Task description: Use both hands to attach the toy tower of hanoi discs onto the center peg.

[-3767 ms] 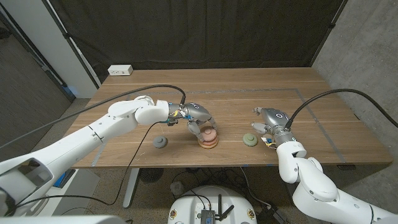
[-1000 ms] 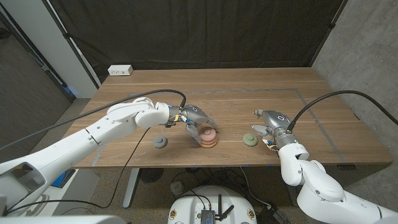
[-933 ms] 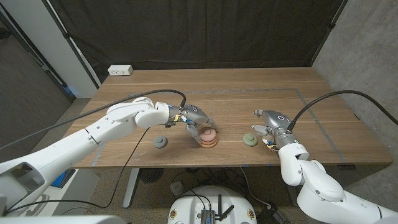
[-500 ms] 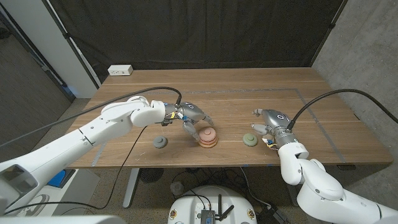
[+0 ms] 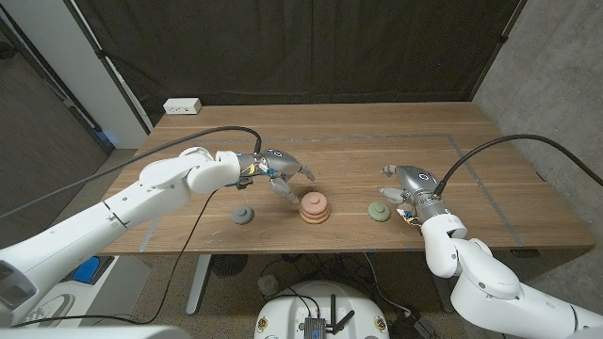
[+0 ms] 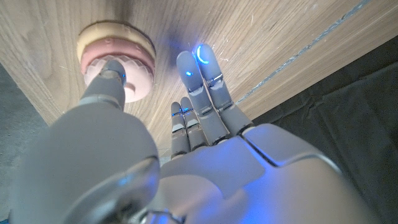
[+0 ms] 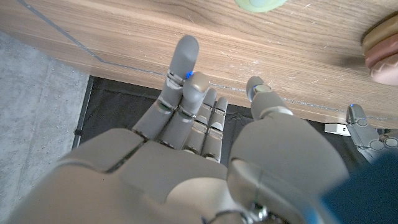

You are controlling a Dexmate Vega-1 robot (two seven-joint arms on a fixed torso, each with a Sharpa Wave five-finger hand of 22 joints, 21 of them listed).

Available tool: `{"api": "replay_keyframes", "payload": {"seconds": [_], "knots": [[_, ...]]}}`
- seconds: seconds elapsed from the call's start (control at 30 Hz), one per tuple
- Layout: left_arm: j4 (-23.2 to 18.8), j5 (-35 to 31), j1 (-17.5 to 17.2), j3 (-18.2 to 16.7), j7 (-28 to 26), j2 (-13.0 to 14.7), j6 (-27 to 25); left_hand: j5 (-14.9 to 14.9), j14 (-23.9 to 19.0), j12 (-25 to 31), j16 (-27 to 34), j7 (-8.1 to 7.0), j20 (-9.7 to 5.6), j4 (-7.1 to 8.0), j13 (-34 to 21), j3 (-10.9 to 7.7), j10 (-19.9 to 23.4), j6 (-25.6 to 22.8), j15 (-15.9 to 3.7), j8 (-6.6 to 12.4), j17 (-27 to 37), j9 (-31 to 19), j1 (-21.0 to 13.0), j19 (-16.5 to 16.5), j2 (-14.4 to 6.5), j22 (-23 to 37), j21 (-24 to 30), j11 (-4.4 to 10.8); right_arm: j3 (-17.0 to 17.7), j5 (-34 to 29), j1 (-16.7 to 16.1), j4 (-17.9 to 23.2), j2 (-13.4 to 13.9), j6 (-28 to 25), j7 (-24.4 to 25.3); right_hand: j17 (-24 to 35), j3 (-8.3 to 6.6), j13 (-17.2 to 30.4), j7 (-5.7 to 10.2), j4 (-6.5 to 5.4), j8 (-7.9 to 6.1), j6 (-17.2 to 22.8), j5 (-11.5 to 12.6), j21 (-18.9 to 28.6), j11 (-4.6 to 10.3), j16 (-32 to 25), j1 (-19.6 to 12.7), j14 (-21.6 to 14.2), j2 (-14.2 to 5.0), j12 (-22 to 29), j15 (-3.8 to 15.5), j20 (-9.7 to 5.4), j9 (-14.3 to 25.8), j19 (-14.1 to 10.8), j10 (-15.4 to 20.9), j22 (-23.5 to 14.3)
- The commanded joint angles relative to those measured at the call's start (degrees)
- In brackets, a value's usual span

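A stack of discs point(image 5: 315, 207), tan below and pink on top, stands near the table's front middle; the same stack point(image 6: 116, 59) shows in the left wrist view. My left hand point(image 5: 283, 173) hovers just left of and behind it, fingers spread, holding nothing. A grey disc point(image 5: 243, 216) lies to the left of the stack. A green disc point(image 5: 379, 211) lies to its right, its edge point(image 7: 260, 4) showing in the right wrist view. My right hand point(image 5: 407, 188) stands close behind and right of the green disc, fingers apart and empty.
The wooden table point(image 5: 377, 151) stretches back to a black curtain. A white power strip point(image 5: 182, 106) lies at the table's far left corner. Thin tape lines point(image 5: 490, 202) mark the tabletop on the right.
My left hand has let go of the pink disc on the stack and drawn back to the left and up, fingers spreading. The right hand has stayed where it was.
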State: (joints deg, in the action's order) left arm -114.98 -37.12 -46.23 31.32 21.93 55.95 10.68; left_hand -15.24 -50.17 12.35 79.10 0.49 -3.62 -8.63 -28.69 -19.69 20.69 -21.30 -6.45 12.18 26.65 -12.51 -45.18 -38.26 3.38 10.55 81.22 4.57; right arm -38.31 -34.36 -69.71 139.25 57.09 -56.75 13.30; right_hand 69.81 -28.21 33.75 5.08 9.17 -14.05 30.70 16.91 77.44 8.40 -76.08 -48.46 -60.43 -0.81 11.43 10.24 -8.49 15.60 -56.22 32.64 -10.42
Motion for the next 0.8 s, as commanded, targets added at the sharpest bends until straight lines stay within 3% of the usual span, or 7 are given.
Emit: {"api": "replay_keyframes", "payload": {"seconds": [0.03, 0.53, 0.8], "knots": [[-2.89, 2.12, -4.71, -3.56, -3.83, 2.35, -6.86, -0.26, -0.63, 0.54, 0.58, -0.08, -6.22, 0.08, -0.08, -0.35, 0.71, -1.29, -5.98, 0.40, 0.16, 0.05, -0.18, -0.51, -0.77, 0.10, 0.07, 0.14, 1.59, 1.75, -0.30, -0.49, 0.89, 1.85, 0.61, 0.08, -0.44, 0.02, -0.08, 0.05, -0.21, -0.38, 0.27, 0.08, -0.23, -0.22, 0.55, -0.43, 0.21, -0.14, 2.22, -4.00, 0.33, -0.58, -0.04, -0.12], [-5.16, 5.16, -11.83, -7.84, -11.23, 4.57, -16.97, -0.54, -0.68, 0.59, 0.18, -0.23, -5.73, -0.40, 0.27, -1.06, 1.74, -2.63, -6.00, 0.56, -0.28, 0.11, -0.57, -0.32, -1.42, -0.05, -0.32, 0.67, 2.90, 3.48, 0.97, -2.14, 1.54, 4.34, 0.47, -0.11, -0.62, -0.39, -0.04, 0.15, 0.05, -1.14, 0.34, 0.08, 0.04, -0.14, 0.47, -0.25, 0.26, -0.02, 2.25, -4.00, 0.67, -0.66, 0.26, -0.12], [-5.87, 5.51, -12.47, -7.75, -13.02, 4.80, -20.15, -0.71, -1.24, 0.65, 0.29, -0.39, -6.01, -0.54, 0.42, -1.46, 2.26, -2.79, -6.01, 0.47, -0.28, 0.11, -0.82, -0.94, -1.76, -0.12, -0.38, 0.70, 3.78, 4.03, 0.90, -2.39, 2.17, 4.98, 0.35, -0.02, -0.69, -0.55, -0.01, 0.14, 0.04, -1.10, 0.36, 0.07, 0.13, -0.27, 0.46, -0.38, 0.24, -0.01, 2.24, -4.01, 0.76, -0.68, 0.30, -0.13]]}}
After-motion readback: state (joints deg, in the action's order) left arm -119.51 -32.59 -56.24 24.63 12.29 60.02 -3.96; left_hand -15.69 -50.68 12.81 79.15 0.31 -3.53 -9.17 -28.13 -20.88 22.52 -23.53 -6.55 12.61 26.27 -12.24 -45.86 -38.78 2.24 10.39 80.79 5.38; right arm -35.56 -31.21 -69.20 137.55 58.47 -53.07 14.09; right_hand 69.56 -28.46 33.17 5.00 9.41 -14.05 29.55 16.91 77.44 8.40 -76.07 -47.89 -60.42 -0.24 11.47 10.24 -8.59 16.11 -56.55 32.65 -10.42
